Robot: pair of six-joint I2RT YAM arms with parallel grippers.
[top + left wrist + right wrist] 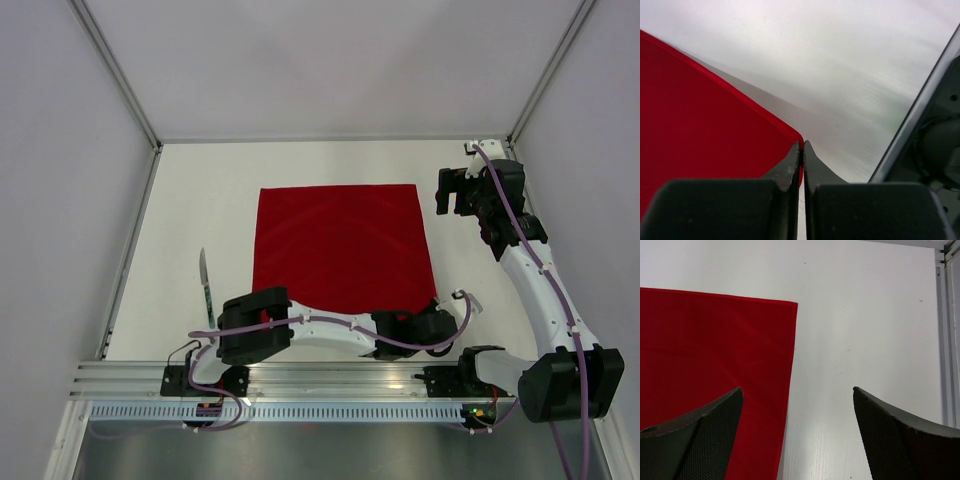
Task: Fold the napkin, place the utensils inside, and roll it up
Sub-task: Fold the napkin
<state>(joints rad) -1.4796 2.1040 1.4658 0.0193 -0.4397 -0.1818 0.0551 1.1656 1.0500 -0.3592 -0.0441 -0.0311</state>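
Both arm bases sit at the bottom of the top view. From there the left arm stretches low along the near side of the table (200, 190), and the left gripper (436, 310) reaches the near right corner of the napkin (340, 245), which is spread flat in the middle. The right gripper (444, 192) hovers just beside the far right corner. One utensil (206, 285) lies left of the napkin, apart from it, with its long axis running from near to far.

Seen from the left wrist, the two fingers (790, 167) are pressed together with the very corner of the napkin (705, 135) pinched between their tips; the cloth spreads away to the left of them.

Seen from the right wrist, the right gripper (797, 390) is spread wide and holds nothing. The right edge of the napkin (715, 350) runs down between the fingers, close to the left one, and its corner lies ahead of them, so probably this arm must go forward and down to take it
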